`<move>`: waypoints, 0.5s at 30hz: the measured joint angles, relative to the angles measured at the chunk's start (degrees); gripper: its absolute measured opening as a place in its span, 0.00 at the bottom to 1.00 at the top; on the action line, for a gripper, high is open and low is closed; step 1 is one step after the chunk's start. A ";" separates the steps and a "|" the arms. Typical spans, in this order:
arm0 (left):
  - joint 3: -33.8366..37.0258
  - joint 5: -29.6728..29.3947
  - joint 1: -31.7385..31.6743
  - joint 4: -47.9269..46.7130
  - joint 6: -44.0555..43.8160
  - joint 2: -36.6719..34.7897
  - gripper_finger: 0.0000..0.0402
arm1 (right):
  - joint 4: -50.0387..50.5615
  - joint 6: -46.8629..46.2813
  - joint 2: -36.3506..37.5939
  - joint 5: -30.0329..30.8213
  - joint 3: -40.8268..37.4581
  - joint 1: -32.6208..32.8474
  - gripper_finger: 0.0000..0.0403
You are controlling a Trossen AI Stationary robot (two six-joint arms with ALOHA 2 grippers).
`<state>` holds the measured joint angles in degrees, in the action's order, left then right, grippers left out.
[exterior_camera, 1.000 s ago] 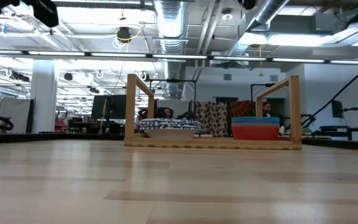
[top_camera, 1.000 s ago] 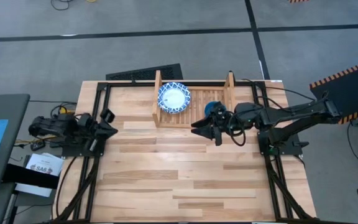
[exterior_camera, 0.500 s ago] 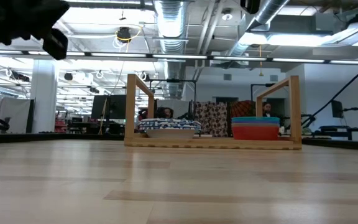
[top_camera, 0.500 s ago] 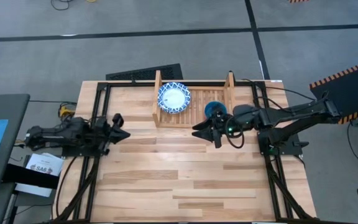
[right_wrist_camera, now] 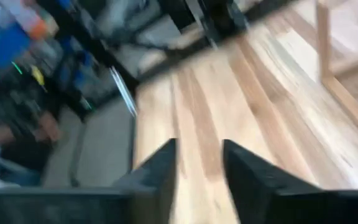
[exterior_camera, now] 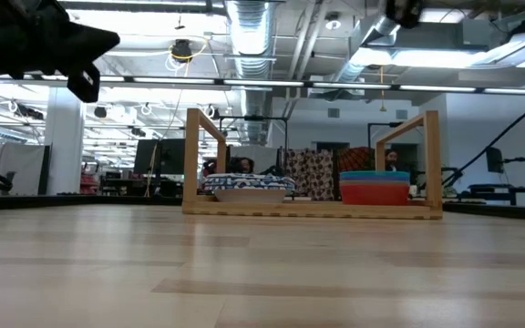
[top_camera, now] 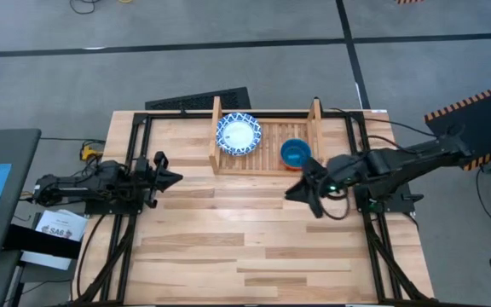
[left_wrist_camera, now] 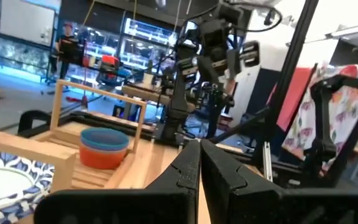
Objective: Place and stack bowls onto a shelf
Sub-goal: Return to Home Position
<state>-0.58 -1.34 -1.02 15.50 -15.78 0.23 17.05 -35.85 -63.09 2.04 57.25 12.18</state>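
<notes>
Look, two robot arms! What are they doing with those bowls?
Nothing is being held right now. The bowls sit stacked on the wooden shelf: the blue-patterned bowls on one side, the coloured bowls beside them with a teal one on top. The left end effector is shut, over the table's left side. The right end effector is open, above the table just in front of the shelf, near the coloured stack. The stacking looks finished.

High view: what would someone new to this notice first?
The light wooden shelf at the far edge of the table draws the eye, with blue-patterned white bowls on its left part and a blue bowl atop an orange one on its right. Both arms sit clear of it: the left hand shut by the table's left edge, the right hand open just in front of the shelf.
</notes>
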 joint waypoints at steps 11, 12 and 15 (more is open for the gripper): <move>0.07 -0.55 0.00 -3.58 1.52 0.09 0.00 | 0.08 -0.04 18.10 6.16 -12.57 12.36 0.06; 0.07 -0.87 0.00 -3.75 1.52 0.09 0.00 | -2.05 -0.07 19.83 6.97 -14.74 13.65 0.05; 0.11 -0.97 0.02 -5.85 1.52 0.09 0.00 | -9.44 -0.12 23.40 8.17 -20.30 15.01 0.04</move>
<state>-0.47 -2.31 -0.99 9.65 -14.26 0.32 7.60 -35.97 -39.69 10.21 36.95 27.19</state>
